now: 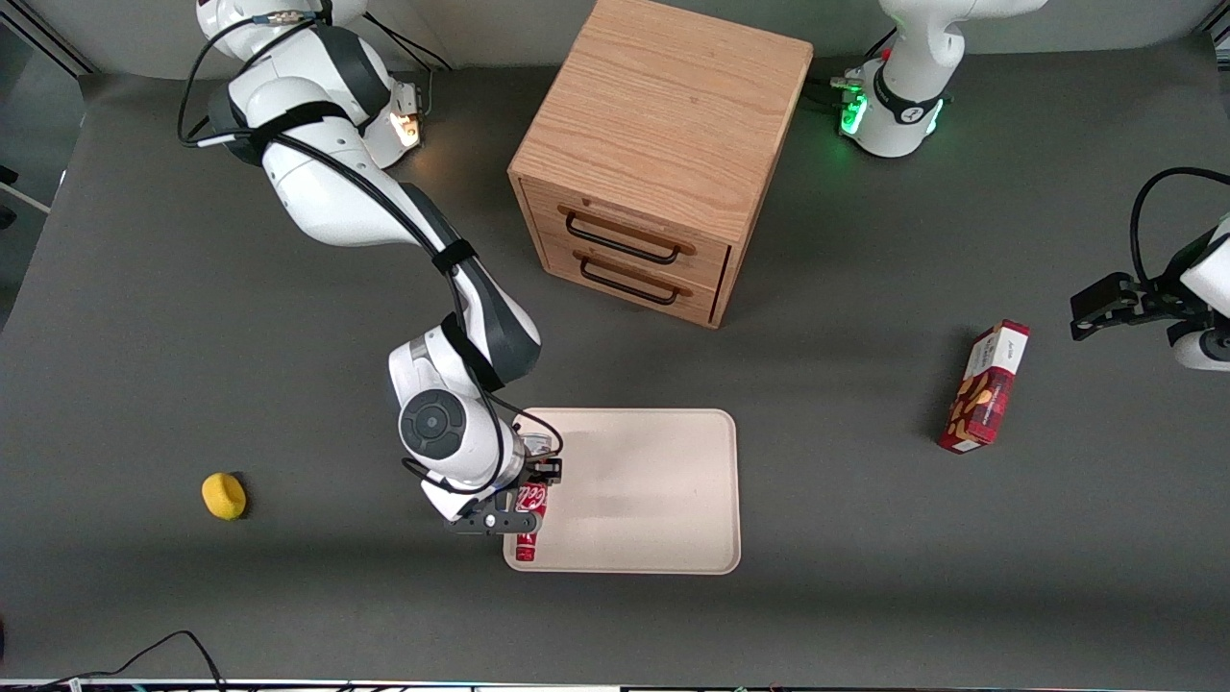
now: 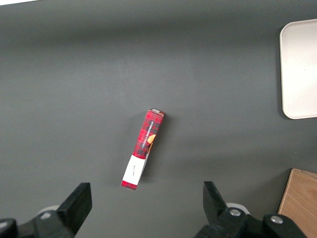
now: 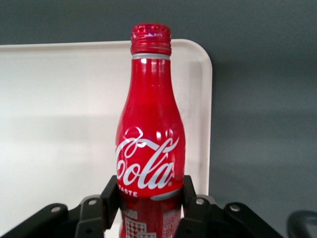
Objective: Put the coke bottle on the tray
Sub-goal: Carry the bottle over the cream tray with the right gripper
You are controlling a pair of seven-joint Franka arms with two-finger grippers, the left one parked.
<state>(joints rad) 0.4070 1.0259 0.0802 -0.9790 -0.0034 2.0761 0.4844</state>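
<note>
The coke bottle (image 3: pixel 150 144) is red with white script and a red cap. My right gripper (image 3: pixel 150 198) is shut on its lower body, one finger on each side. In the front view the gripper (image 1: pixel 519 505) holds the bottle (image 1: pixel 528 524) over the edge of the cream-beige tray (image 1: pixel 644 490) that lies toward the working arm's end, near the tray corner closest to the camera. The bottle's cap points toward the front camera. I cannot tell whether the bottle touches the tray. The tray (image 3: pixel 59 129) shows under the bottle, with no other object there.
A wooden two-drawer cabinet (image 1: pixel 663 154) stands farther from the camera than the tray. A red-and-white snack box (image 1: pixel 985 389) lies toward the parked arm's end, also in the left wrist view (image 2: pixel 142 151). A yellow object (image 1: pixel 224 496) lies toward the working arm's end.
</note>
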